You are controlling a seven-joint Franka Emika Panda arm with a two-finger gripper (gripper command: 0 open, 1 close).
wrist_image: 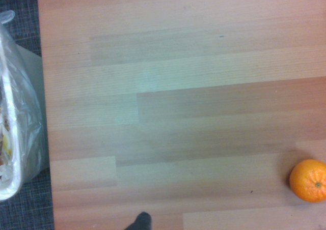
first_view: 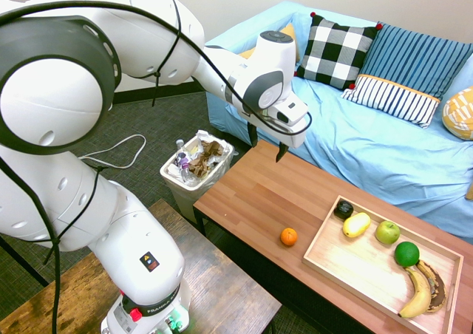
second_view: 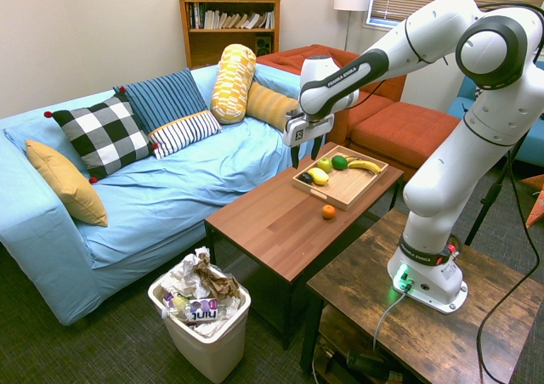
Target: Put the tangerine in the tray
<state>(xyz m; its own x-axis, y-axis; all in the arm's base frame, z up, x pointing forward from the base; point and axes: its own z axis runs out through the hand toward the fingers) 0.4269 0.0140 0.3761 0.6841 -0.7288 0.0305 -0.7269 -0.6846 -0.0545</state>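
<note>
Claw [first_view: 266, 146] released, fingers spread, pointing down above the bare tabletop [first_view: 251, 193], tangerine [first_view: 288, 236] resting on the tabletop just beside the tray [first_view: 329, 264], apart from the claw, fruit lying in the tray

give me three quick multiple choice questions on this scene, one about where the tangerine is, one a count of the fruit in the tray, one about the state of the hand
1. Where is the tangerine?
A. in the tray
B. on the coffee table, beside the tray
C. in the waste bin

2. How many green fruits lie in the tray?
A. two
B. none
C. four

3. What is the state of the hand?
A. shut on the tangerine
B. shut on a banana
C. open and holding nothing, above the table

Answers:
1 B: it sits on the bare coffee table, just outside the tray's short edge.
2 A: a pale green apple and a dark green lime.
3 C: its fingers stand apart in the air, away from the fruit.
</note>
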